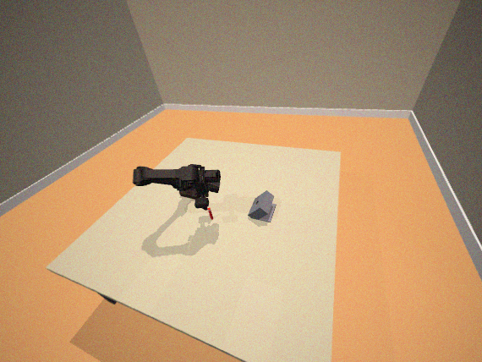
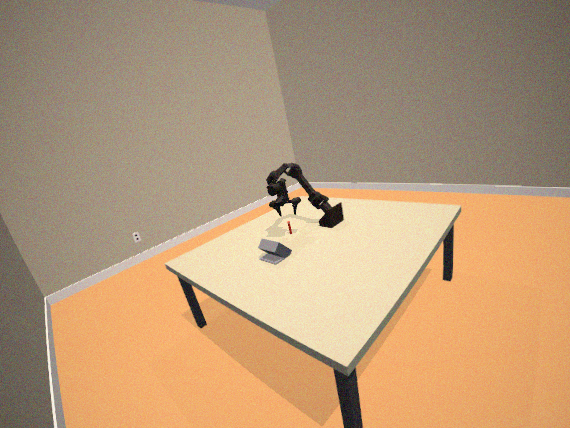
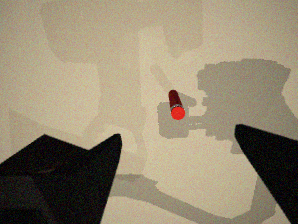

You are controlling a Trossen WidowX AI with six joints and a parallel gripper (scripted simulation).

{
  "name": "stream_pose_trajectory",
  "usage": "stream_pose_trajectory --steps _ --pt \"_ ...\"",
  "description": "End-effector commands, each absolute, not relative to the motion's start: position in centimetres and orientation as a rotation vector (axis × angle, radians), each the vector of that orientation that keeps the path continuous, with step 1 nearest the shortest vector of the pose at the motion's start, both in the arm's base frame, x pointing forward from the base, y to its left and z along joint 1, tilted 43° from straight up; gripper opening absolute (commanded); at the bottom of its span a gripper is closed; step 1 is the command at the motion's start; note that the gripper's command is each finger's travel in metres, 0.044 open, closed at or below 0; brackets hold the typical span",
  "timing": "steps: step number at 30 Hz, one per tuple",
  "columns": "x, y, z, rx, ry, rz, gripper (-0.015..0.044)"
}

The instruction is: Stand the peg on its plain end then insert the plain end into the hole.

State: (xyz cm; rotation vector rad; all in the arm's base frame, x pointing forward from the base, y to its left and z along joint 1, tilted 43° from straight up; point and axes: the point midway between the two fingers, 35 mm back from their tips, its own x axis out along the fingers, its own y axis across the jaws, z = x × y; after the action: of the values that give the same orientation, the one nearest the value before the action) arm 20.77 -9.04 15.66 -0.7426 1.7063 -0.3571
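The arm bends over in an arch, its open claw pointing downward, fingers spread wide.

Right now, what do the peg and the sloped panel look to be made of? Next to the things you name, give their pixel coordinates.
Peg (image 1: 210,214) (image 2: 290,228) (image 3: 174,100): perhaps painted plastic or wood, smooth, given its even red. Sloped panel (image 1: 262,204) (image 2: 272,247): flat grey, matte-looking, without bright glints; plastic or painted metal.

Walls: taupe, grained. Baseboard: pale. Floor: orange. Table: cream top, dark legs (shadow beneath). Left wall, exterior view: light plate, apparently power outlet.
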Motion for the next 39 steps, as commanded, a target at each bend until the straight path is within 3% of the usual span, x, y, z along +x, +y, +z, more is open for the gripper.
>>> stream_pose_trajectory --steps 1,39 --pt "21.2 -9.1 15.9 -0.778 1.712 -0.387 0.044" --pt "20.7 -12.7 11.9 -0.79 1.716 -0.37 0.044"
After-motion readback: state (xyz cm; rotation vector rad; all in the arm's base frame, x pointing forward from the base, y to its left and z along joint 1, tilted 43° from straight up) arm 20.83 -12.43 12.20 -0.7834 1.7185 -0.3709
